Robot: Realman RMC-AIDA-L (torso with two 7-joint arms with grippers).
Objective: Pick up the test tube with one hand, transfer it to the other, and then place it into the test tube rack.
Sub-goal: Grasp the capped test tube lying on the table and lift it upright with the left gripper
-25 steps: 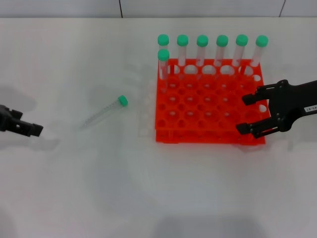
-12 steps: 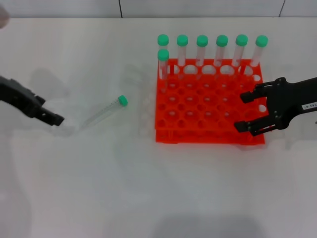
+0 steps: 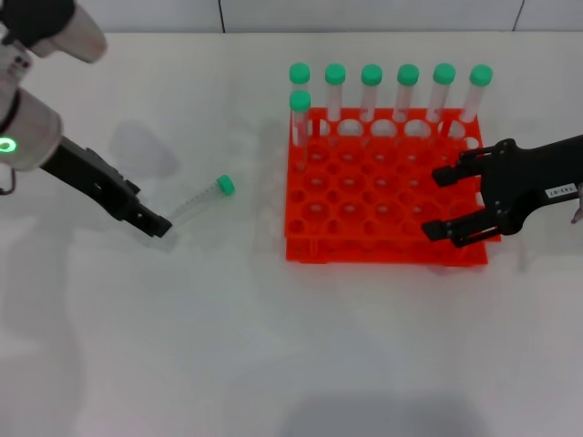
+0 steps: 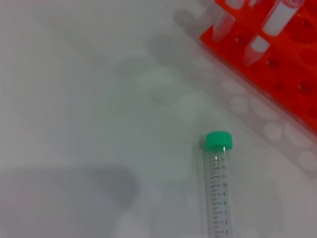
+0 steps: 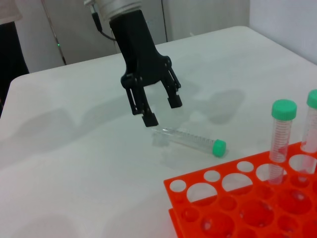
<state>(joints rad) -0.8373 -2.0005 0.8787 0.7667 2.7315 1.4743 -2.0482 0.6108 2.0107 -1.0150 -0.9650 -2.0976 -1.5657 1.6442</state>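
Head cam: high, looking forward and steeply down on the white table (image 3: 273,346), whole orange rack (image 3: 383,191) in frame, both arms entering from the sides. Widest view.

Left wrist cam: close above the table, pointing down at the loose test tube (image 4: 218,188); only a corner of the rack (image 4: 277,64) at the frame edge. Tightest view.

Right wrist cam: low, sitting over the rack (image 5: 247,208), facing across the table at a shallow angle away from it, past the tube (image 5: 190,140) to the left gripper (image 5: 158,109).

Overlap: all three share the loose tube and part of the rack's left side beside it.
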